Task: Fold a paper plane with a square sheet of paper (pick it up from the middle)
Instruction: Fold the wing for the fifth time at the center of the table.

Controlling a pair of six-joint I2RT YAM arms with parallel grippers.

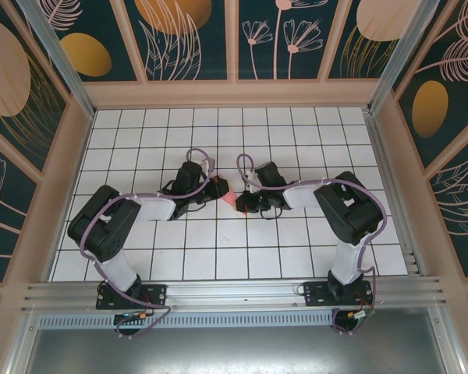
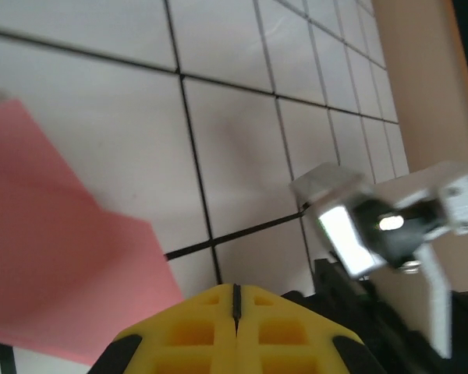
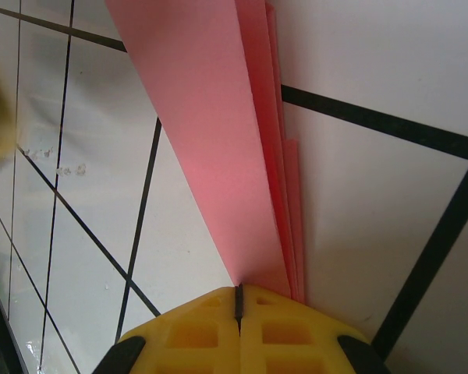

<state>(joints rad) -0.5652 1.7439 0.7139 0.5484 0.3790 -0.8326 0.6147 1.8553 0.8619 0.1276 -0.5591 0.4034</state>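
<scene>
On the white-tiled worktop (image 1: 218, 265) the folded pink paper (image 3: 218, 140) lay at centre. We saw the right end effector (image 3: 238, 290) closed at its layered edge and the left end effector (image 2: 235, 290) closed beside it. We judged a slow, even press along the crease best.

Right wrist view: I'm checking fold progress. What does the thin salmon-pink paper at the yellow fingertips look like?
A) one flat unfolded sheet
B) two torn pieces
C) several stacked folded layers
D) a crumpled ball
C: the thin salmon-pink paper shows several layered edges stepped along its right side, narrowing down into the seam of the shut right gripper.
</scene>
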